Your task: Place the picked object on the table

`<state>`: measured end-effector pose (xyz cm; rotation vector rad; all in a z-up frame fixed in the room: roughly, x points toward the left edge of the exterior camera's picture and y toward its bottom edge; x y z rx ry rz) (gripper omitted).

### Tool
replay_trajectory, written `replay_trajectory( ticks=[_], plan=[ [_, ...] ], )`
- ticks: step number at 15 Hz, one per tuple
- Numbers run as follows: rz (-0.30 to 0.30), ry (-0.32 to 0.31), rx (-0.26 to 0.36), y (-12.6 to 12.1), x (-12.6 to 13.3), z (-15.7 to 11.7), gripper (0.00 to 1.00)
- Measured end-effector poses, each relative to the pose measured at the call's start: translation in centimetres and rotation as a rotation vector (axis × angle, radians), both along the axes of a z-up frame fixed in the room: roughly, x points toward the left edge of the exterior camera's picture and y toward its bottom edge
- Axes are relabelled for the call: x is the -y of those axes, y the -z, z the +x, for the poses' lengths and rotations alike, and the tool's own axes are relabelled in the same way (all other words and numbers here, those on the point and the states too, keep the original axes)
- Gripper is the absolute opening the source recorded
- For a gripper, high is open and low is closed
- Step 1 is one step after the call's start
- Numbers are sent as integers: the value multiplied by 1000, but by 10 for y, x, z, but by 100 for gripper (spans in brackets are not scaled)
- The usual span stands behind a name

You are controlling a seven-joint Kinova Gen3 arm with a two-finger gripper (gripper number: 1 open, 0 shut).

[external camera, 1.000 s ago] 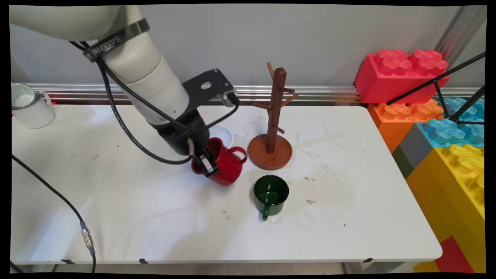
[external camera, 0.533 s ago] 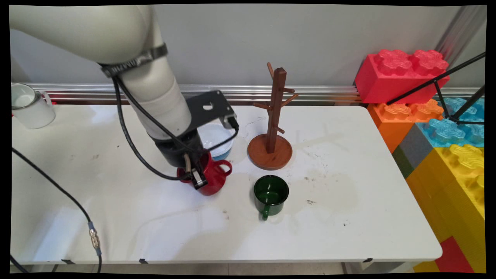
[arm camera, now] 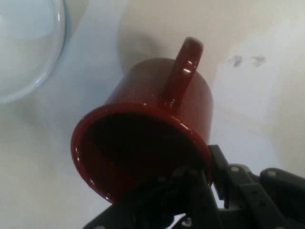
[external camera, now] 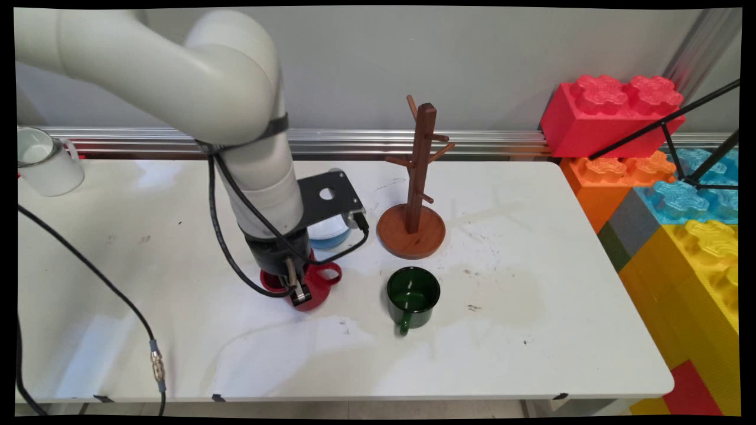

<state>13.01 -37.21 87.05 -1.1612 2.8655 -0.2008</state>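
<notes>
The claw (external camera: 298, 290) pinches the red mug's (external camera: 313, 285) rim near the tabletop's (external camera: 531, 330) middle, beside a blue bowl (external camera: 329, 231).

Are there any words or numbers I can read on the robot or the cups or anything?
None can be read now.
Black band round the arm: its lettering is too small and turned away to read.
Red mug in the gripper, green mug, white mug, wooden mug tree, toy bricks: no writing shows.
</notes>
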Motion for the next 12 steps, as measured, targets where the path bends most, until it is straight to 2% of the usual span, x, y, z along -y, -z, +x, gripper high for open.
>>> replay_trajectory(
  ticks=[12],
  plan=[
    [28, -11, 79, 30, 7, -10, 0]
  ],
)
